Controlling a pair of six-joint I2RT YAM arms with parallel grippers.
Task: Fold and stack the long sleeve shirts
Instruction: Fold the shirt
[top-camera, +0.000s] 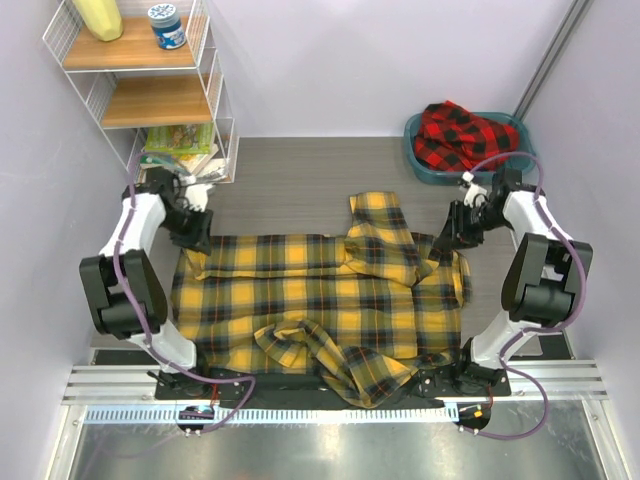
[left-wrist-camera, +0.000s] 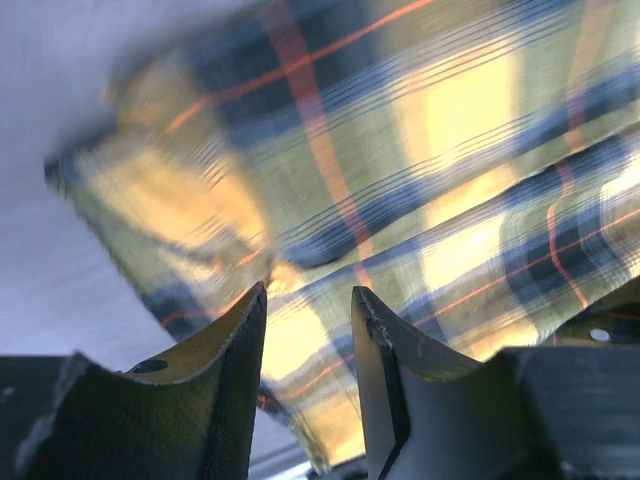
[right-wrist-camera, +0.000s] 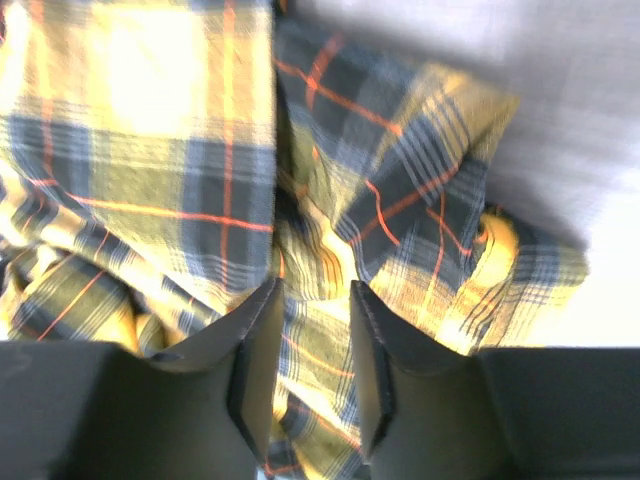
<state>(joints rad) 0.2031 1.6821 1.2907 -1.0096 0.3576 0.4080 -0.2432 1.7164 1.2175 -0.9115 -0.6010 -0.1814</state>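
My left gripper (left-wrist-camera: 308, 290) and right gripper (right-wrist-camera: 315, 290) stand jaws apart at the far corners of the yellow shirt (top-camera: 320, 300), which lies spread on the worktop (top-camera: 300, 180). I judge I'm mid-fold, and next I need fresh edge grips.

The yellow-and-black shirt (top-camera: 320, 300) lies spread on the worktop (top-camera: 290, 190) between the two grippers, with a sleeve bunched along its near edge. The left gripper (top-camera: 197, 238) is at one far corner and the right gripper (top-camera: 447, 240) at the other. Beyond the right gripper, the red-and-black shirt (top-camera: 465, 135) is heaped in a teal basin (top-camera: 415, 165).
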